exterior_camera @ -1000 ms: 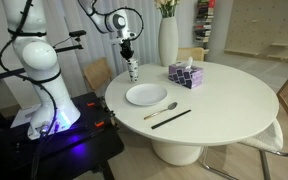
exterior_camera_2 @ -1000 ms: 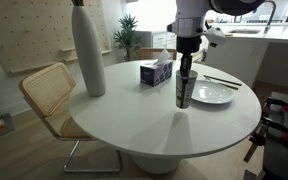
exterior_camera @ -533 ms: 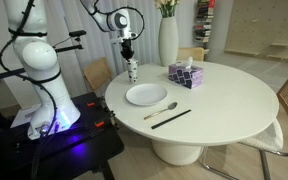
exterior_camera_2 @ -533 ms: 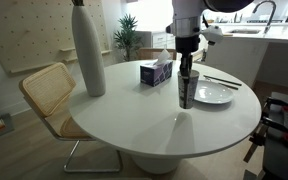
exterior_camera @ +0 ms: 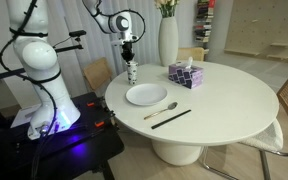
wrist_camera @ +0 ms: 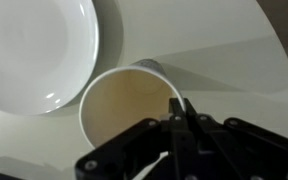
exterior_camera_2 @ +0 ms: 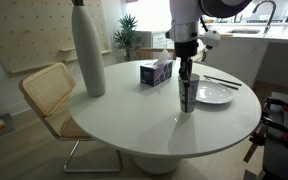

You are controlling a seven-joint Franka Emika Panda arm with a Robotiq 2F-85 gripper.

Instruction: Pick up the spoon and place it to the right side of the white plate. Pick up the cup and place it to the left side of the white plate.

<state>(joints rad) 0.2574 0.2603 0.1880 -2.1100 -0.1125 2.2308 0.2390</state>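
**Item — gripper, mine.** My jaws are drawn together on the cup, pinching its wall at the rim on the side away from the white plate. In the wrist view one finger looks to sit inside the mouth and one outside.

**Item — cup.** It is upright, with nothing visible inside. It stands under me at tabletop level, just beside the plate, with the two rims near but apart. Its base looks to bear on the table.

**Item — spoon.** It lies flat just beside the plate, on the side opposite the cup, with a long black stick next to it. I judge that half of the job done and the cup's placement nearly so.

**Item — bystanders.** A purple tissue box and a tall white vase stand farther in on the table.

**Hazards, as I judge them:**
- Letting go unevenly could make the cup rock.
- A finger inside the mouth may drag the wall as I rise and tip the cup toward the plate.
- The table's edge is close on the cup's outer side — a toppled cup could roll off.
- Any sideways nudge could knock the cup's rim against the plate's.
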